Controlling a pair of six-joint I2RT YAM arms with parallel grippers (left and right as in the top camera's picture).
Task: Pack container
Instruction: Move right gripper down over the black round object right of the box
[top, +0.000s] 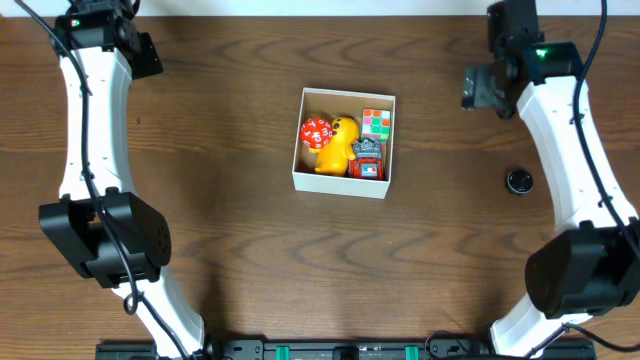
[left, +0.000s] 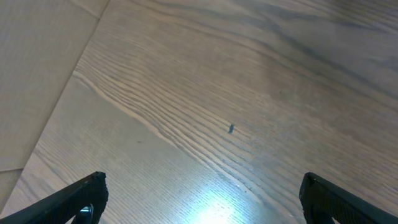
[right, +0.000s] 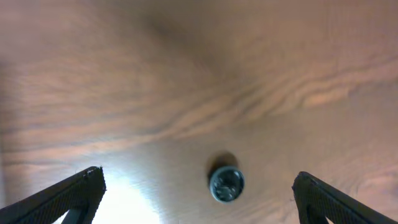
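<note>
Container (top: 340, 184) sat at the middle of the table (top: 230, 240), with a red die (top: 316, 132), a yellow duck (top: 338, 143), a colour cube (top: 376, 122) and a small red toy (top: 368, 160) packed close together inside it. Left hand (left: 202, 199) hung over bare wood towards the far left, its fingers spread wide and holding nothing. Right hand (right: 199, 196) hung towards the far right, likewise spread wide and empty, with a small black round cap (right: 226, 182) lying on the table near it.
</note>
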